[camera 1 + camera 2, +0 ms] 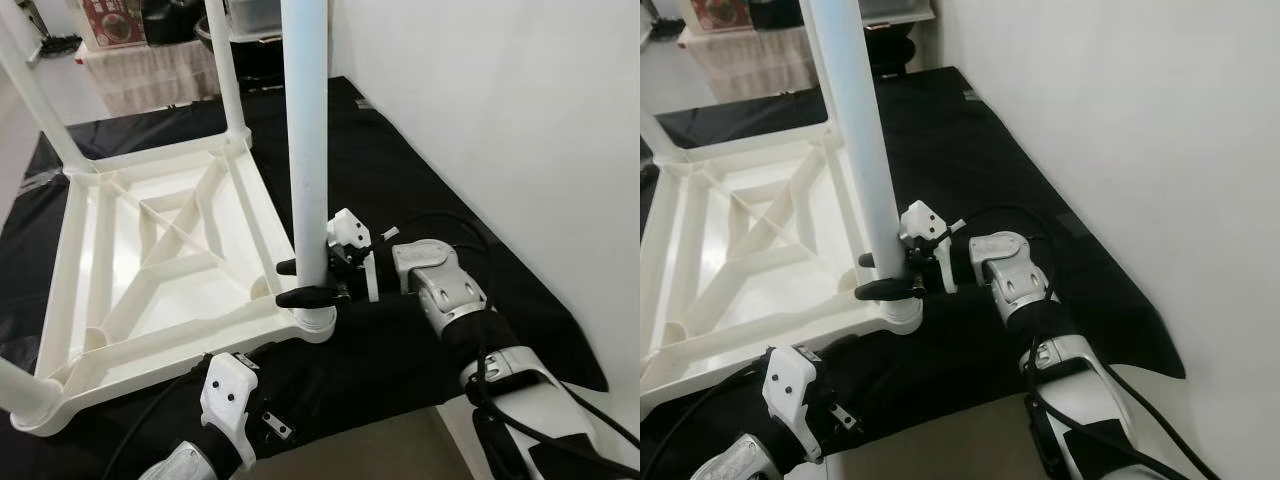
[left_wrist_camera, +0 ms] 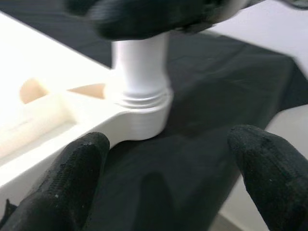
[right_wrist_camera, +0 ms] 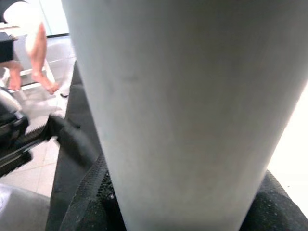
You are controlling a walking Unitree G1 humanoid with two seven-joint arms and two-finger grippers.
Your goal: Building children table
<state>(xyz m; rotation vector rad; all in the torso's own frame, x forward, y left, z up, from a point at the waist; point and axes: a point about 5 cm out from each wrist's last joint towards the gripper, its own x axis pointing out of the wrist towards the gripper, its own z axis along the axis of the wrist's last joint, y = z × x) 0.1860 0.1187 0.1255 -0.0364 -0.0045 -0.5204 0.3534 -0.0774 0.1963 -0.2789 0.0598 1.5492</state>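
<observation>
Table frame (image 1: 150, 260), white plastic and upside down, is lying on a black mat (image 1: 420, 180) beside a white wall (image 1: 520, 120). Right hand (image 1: 300, 282) is clenching the near corner leg (image 1: 305, 130) just above its socket, while the left hand (image 2: 163, 178) is hovering released before that corner.

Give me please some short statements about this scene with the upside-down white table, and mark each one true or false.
1. The right hand is closed around the white leg just above its socket. True.
2. The tabletop lies with its ribbed underside facing up. True.
3. The left hand is gripping the same leg. False: its fingers are spread apart, holding nothing, near the corner socket.
4. The table rests on a black mat. True.
5. The gripped leg lies flat on the floor. False: it stands upright in the corner socket.
</observation>
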